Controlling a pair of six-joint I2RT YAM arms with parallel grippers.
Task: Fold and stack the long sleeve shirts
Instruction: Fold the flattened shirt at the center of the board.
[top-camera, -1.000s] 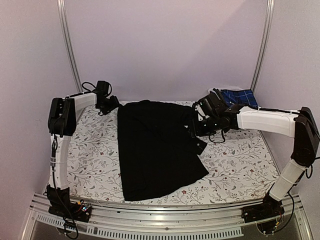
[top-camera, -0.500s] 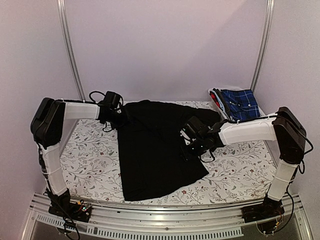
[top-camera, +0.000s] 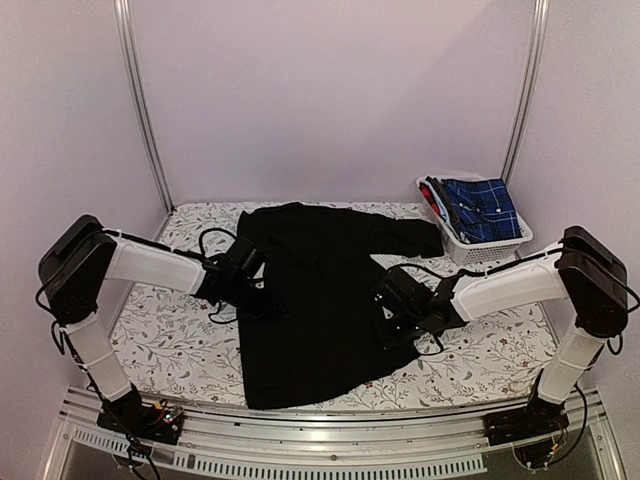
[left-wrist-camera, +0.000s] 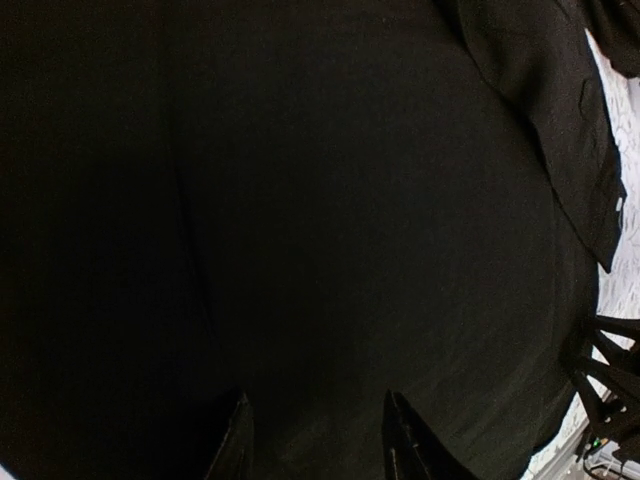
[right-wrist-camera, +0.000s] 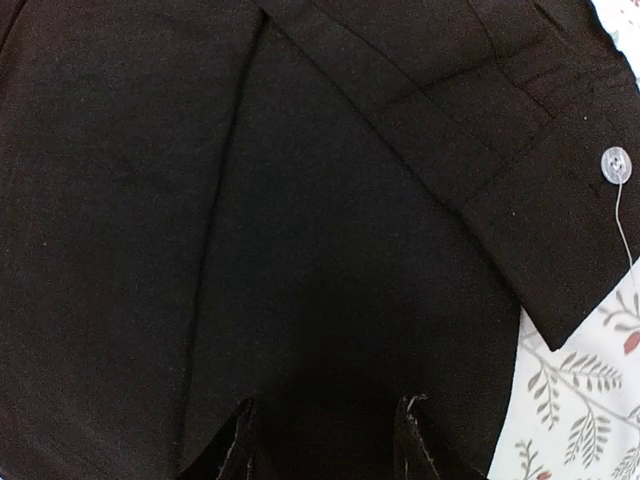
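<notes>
shirt (top-camera: 320, 280) flat on table (top-camera: 480, 345), long axis near-far; left gripper (top-camera: 262, 300) at its left edge, right gripper (top-camera: 386, 330) at its right edge, equally near; fingers (left-wrist-camera: 236, 445) half apart over cloth, grip undeterminable.

White slotted basket (top-camera: 487, 249) at far right, floral tablecloth (top-camera: 170, 340), metal front rail (top-camera: 330, 428)
</notes>
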